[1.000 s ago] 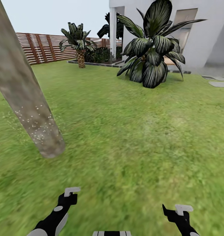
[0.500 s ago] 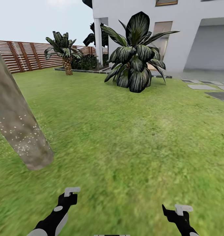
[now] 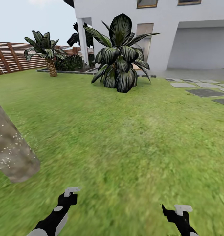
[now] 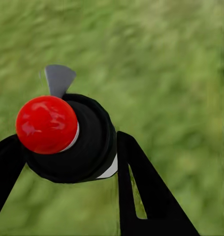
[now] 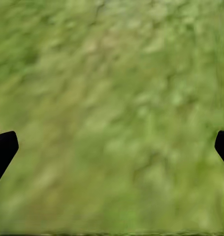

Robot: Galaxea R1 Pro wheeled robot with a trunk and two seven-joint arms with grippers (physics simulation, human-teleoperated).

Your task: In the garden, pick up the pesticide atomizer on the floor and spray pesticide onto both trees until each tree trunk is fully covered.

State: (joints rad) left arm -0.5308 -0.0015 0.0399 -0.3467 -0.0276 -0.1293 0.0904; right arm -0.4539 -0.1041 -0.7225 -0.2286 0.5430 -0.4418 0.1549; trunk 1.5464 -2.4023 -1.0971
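Atomizer (image 4: 67, 135) clamped between left jaws, lawn (image 3: 131, 131) beneath

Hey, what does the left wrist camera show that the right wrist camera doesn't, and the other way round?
Left wrist view: the left gripper is shut on the pesticide atomizer, which has a red domed top, a round black body and a grey piece sticking out beyond it.

Right wrist view: the right gripper is open, its black fingers at the picture's edges with just grass between them.

Shared: both look down on the blurry green lawn past a pair of black fingers.
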